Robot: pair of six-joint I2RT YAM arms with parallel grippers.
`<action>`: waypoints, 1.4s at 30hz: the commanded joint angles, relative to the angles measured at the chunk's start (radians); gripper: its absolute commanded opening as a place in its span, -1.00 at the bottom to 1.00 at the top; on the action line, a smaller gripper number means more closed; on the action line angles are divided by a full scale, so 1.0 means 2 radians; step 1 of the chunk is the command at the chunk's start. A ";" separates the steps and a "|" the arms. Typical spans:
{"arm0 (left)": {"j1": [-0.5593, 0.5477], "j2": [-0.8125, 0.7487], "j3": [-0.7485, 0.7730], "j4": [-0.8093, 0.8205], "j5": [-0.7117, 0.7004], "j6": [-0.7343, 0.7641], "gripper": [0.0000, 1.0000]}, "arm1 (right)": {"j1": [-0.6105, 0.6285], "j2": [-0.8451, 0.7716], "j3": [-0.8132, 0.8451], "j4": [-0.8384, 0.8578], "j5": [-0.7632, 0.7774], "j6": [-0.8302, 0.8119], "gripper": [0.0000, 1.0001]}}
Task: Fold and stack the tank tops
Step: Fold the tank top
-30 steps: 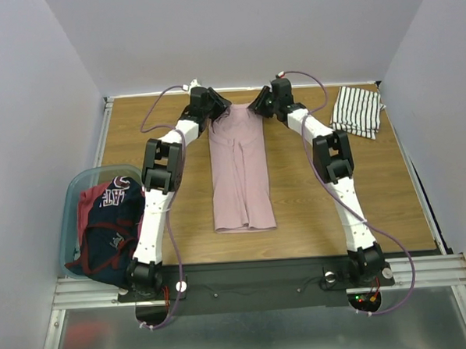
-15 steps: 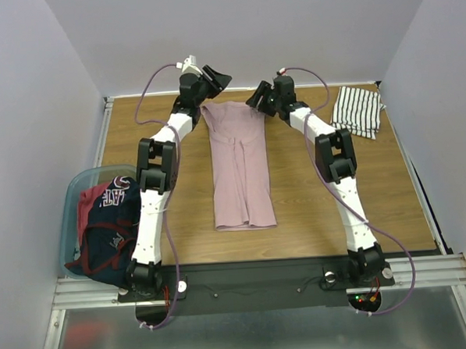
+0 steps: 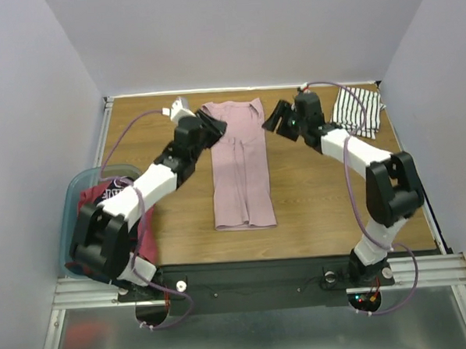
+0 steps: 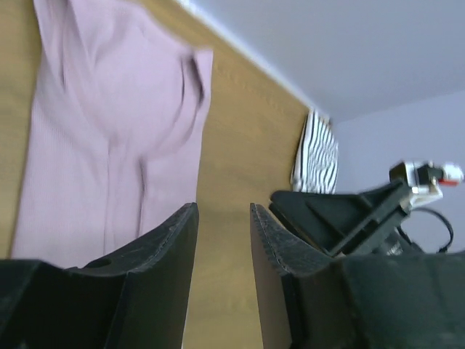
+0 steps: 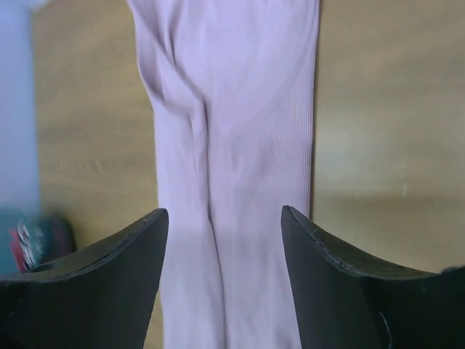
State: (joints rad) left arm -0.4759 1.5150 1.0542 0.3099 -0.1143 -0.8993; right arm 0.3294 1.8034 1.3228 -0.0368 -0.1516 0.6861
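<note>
A dusty pink tank top (image 3: 239,166) lies flat as a long narrow strip in the middle of the table, also seen in the left wrist view (image 4: 109,131) and the right wrist view (image 5: 232,109). A white, black-striped tank top (image 3: 357,109) lies folded at the far right, and it shows in the left wrist view (image 4: 316,156). My left gripper (image 3: 218,127) hovers open and empty beside the pink top's far left edge (image 4: 223,218). On the opposite side my right gripper (image 3: 276,117) is open and empty above the top (image 5: 224,218).
A light-blue plastic tub (image 3: 76,190) at the near left holds a navy top (image 3: 111,228) and a dark red one (image 3: 90,199). My left forearm passes above the tub's far corner. The wooden table (image 3: 328,193) ends at metal rails on each side.
Both grippers have let go of the pink top's far end and drawn back from it. The left arm swung up to the left, the right arm moved right. The top lies still.
</note>
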 commanded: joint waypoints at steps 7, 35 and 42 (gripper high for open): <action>-0.177 -0.177 -0.219 -0.251 -0.155 -0.127 -0.11 | 0.133 -0.199 -0.306 -0.033 0.073 0.043 0.32; -0.240 -0.198 -0.325 -0.236 -0.135 -0.217 0.08 | 0.232 -0.287 -0.447 -0.042 0.133 0.166 -0.03; -0.241 -0.222 -0.345 -0.203 -0.142 -0.209 0.11 | 0.234 -0.282 -0.446 -0.036 0.133 0.167 -0.06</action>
State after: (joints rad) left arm -0.9497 1.1027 0.3985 -0.1204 -0.3702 -1.3323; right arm 0.7826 1.2186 0.4538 -0.1043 0.0795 1.0073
